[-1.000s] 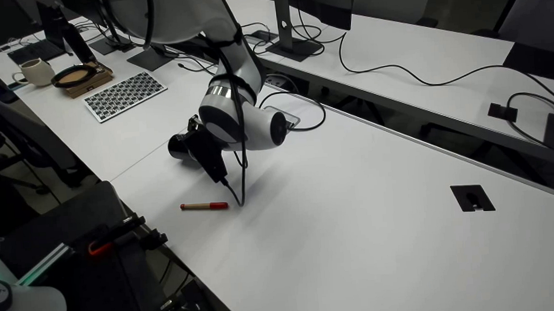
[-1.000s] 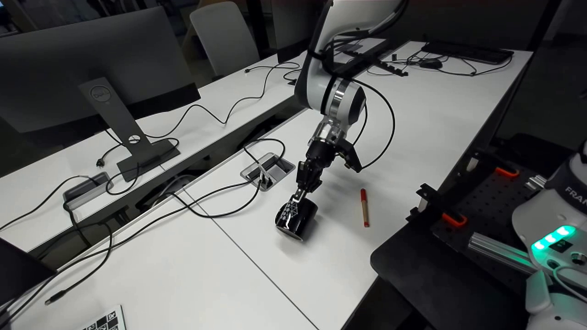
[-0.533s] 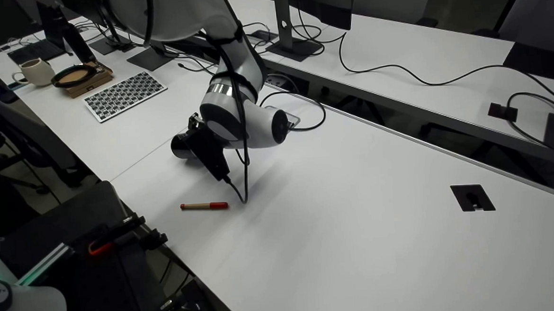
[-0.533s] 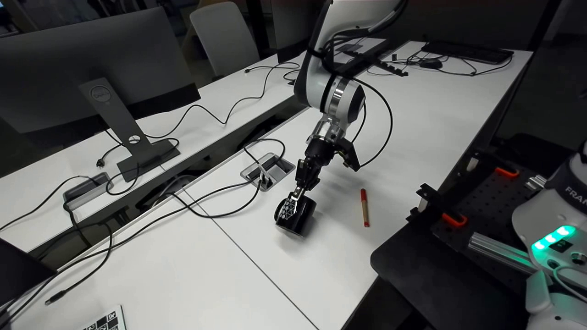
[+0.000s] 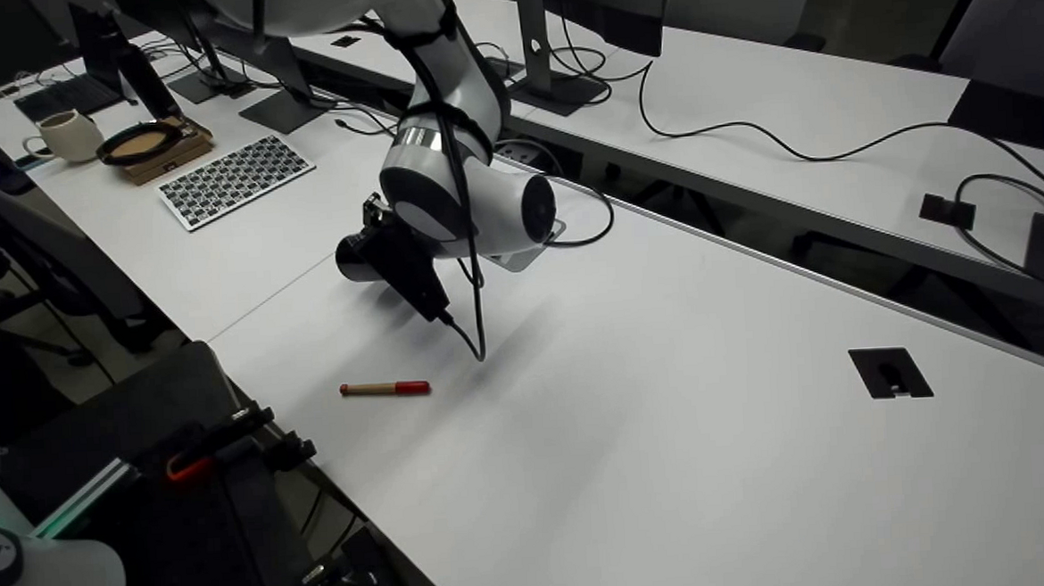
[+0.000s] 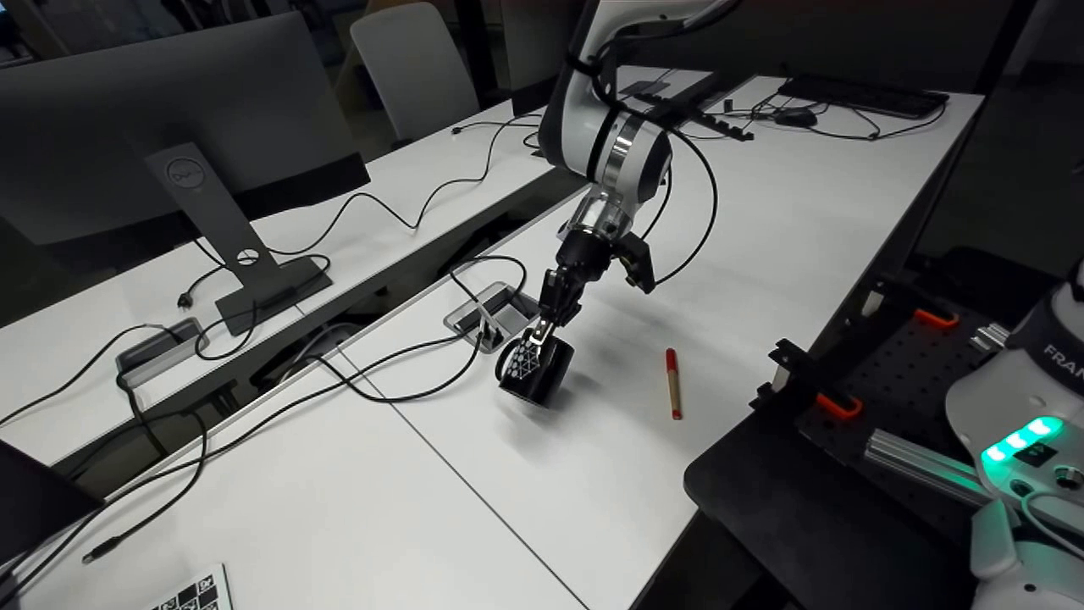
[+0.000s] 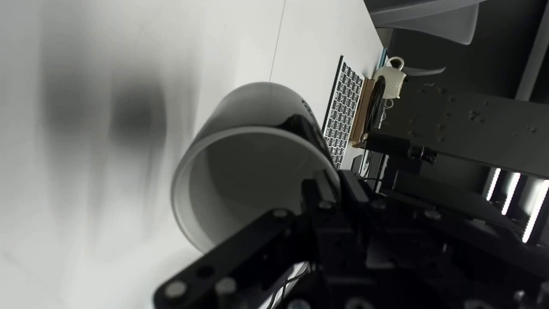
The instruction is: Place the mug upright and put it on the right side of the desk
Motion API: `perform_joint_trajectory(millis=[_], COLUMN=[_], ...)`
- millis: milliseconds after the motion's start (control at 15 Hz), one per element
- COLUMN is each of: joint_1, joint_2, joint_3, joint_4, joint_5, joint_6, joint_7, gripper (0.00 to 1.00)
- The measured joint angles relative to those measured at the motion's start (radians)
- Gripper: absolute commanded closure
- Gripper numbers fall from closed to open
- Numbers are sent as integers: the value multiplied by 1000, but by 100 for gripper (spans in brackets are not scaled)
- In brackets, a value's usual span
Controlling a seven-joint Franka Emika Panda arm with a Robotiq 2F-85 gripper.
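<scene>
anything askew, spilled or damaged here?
Mainly the black mug: held in the pincer, it tips far off upright, whereas the cream mug stands normally on the desk. No spill or damage visible.

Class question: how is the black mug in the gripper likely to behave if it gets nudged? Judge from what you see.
The mug would probably pivot, as the gripper pinches it at just one side of the rim. It may slip, since its outside looks glossy. It is likely stiff: the rim looks round despite the pinch.
</scene>
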Motion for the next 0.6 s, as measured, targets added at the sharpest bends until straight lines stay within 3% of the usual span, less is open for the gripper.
perform_joint_trajectory(millis=[600], joint_1=[32], joint_2=[-89], joint_3=[-59], joint_4=[-70], joint_5=[-20], joint_6=[210], joint_7=[72], gripper=[98])
